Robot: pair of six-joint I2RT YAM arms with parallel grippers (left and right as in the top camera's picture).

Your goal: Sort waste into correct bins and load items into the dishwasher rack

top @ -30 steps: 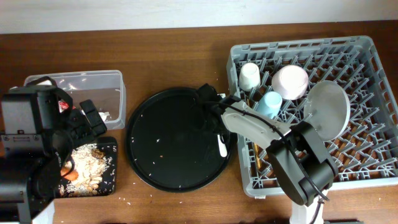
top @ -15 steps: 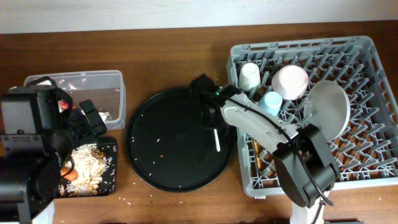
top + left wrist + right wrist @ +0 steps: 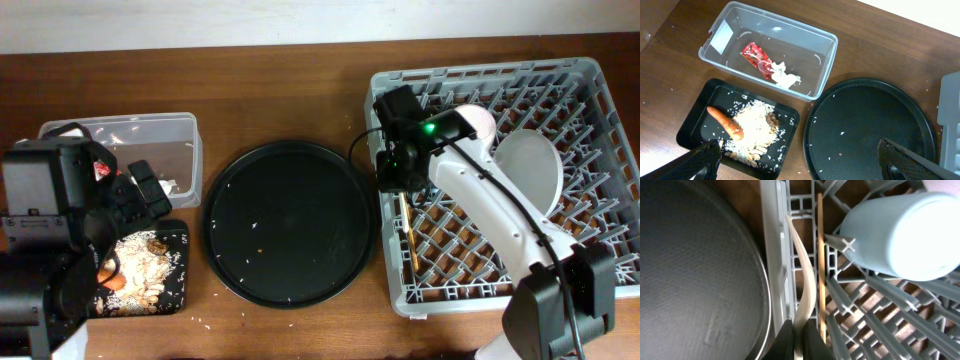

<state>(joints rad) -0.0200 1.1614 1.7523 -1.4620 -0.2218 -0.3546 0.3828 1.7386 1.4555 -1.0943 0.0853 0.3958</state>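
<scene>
The clear tub [image 3: 825, 55] at the far left contains the red wrapper [image 3: 756, 54] and the white tissue [image 3: 783, 78]. On its near side, the black rectangular tray [image 3: 695, 120] holds the carrot [image 3: 724, 121] and the food scraps [image 3: 757, 127]. The left gripper [image 3: 799, 150] is positioned above these bins with its jaws spread wide. Scattered crumbs are carried by the round black tray [image 3: 290, 222] at centre. At the right, the dishwasher rack [image 3: 480, 72] is loaded with the plate [image 3: 530, 175], the pink-white bowl [image 3: 482, 120], the light blue cup [image 3: 895, 235] and the chopstick [image 3: 820, 255]. The white fork [image 3: 805, 280] is pinched by the right gripper [image 3: 800, 339] and is located inside the rack's left edge, just beside the chopstick.
</scene>
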